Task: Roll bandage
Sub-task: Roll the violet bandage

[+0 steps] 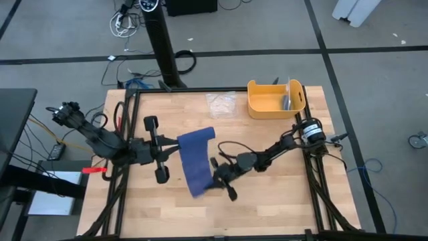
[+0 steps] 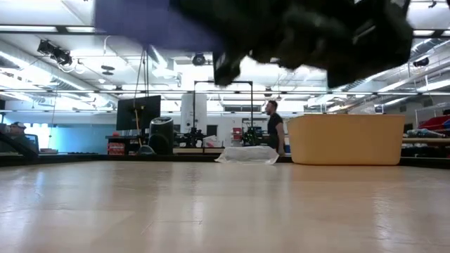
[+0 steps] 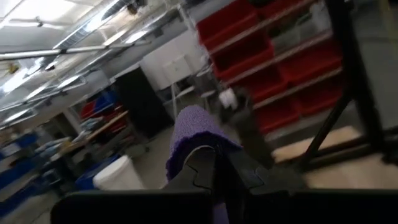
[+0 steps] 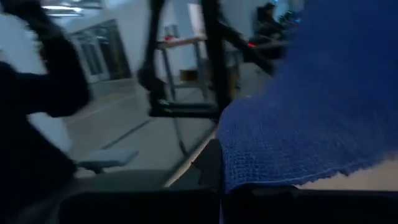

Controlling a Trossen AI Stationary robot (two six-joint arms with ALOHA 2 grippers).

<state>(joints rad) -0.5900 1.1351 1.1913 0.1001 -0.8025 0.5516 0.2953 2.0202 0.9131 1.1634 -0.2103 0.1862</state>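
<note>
The bandage (image 1: 196, 161) is a dark-blue cloth band held above the worktop (image 1: 267, 201) approx. at its centre, between the two arms. Long axis runs front-to-back in the high view, w/ a slight tilt: far end sits nearer the left arm, near end drops toward the right arm. Left pincer (image 1: 167, 148) comes in from the worktop's left side, forearm approx. level, fingers together and clamped on the far end of the band; the left wrist view shows cloth (image 3: 193, 134) bunched over the fingertips. Right pincer (image 1: 215, 175) reaches in from the right side, arm stretched low & diagonal across the worktop, fingers closed on the near edge of the band; the right wrist view shows the blue weave (image 4: 311, 112) draped right over its fingers. Low view: band (image 2: 148, 21) and dark arm parts hang at the top, clear of the wood surface. Yellow tub (image 1: 275, 98) stands at the far right corner, clear wrapper (image 1: 221, 104) just beside it.
</note>
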